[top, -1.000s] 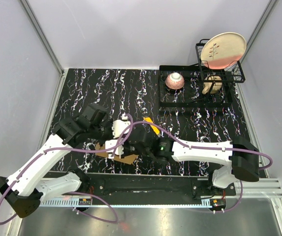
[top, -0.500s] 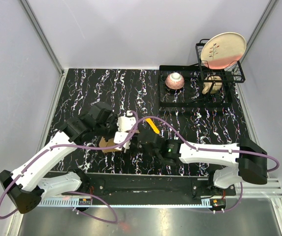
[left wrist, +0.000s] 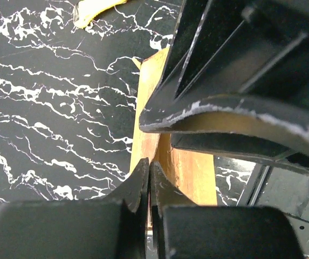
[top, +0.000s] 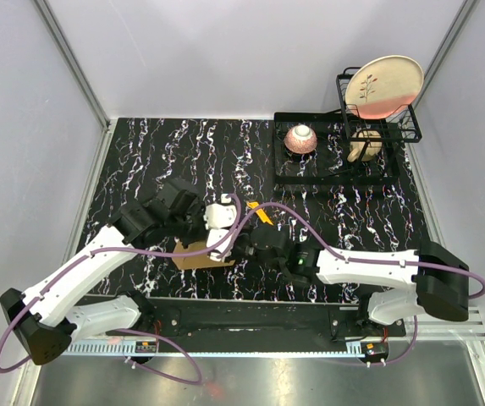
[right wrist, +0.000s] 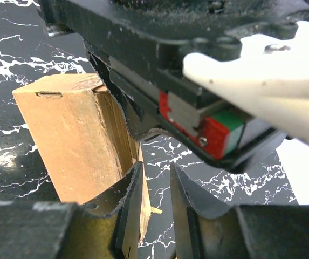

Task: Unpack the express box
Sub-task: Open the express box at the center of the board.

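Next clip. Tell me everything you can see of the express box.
The express box is a small, flat box of plain brown cardboard, no print showing, lying on the black marbled table near its front edge, between the arms. The right wrist view shows a small slot at one corner. The left gripper, fingers shut, sits at its edge; the right gripper, narrowly open, is against its side. Whether the lid is open cannot be told.
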You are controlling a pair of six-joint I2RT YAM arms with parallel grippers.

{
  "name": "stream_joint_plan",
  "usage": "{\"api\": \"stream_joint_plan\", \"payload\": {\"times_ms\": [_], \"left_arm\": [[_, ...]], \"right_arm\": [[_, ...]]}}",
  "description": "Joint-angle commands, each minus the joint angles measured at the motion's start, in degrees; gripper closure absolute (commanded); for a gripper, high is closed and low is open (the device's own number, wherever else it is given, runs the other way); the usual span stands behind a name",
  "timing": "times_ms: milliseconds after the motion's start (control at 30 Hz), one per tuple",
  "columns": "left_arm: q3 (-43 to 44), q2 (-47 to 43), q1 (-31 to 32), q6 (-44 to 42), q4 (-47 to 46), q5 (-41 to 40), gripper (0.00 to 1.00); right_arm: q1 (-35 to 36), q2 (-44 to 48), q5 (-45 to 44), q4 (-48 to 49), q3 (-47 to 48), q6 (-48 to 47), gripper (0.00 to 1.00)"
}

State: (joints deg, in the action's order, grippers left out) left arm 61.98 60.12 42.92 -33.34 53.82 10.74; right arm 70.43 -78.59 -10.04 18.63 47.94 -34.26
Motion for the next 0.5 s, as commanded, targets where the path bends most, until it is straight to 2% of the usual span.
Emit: {"api": "stream_joint_plan", "payload": {"times_ms": [0, 300, 467], "left_arm": [[-0.98, -1.41, 1.91, -7.35, 10.16, 3.41, 1.00], [-0.98, -1.49, 1.91, -7.53, 10.34, 3.23, 1.00], [-0.72, -1.58, 1.82, -6.91, 10.43, 3.76, 1.00]], "right_arm": [[-5.83, 4.67, -8.68, 10.99, 0.14, 7.36, 0.68], [-6.36, 6.16, -5.69, 10.28, -4.87, 9.91, 0.66], [-9.26, 6.95, -3.94, 12.56, -9.88, 12.46, 0.63]]}}
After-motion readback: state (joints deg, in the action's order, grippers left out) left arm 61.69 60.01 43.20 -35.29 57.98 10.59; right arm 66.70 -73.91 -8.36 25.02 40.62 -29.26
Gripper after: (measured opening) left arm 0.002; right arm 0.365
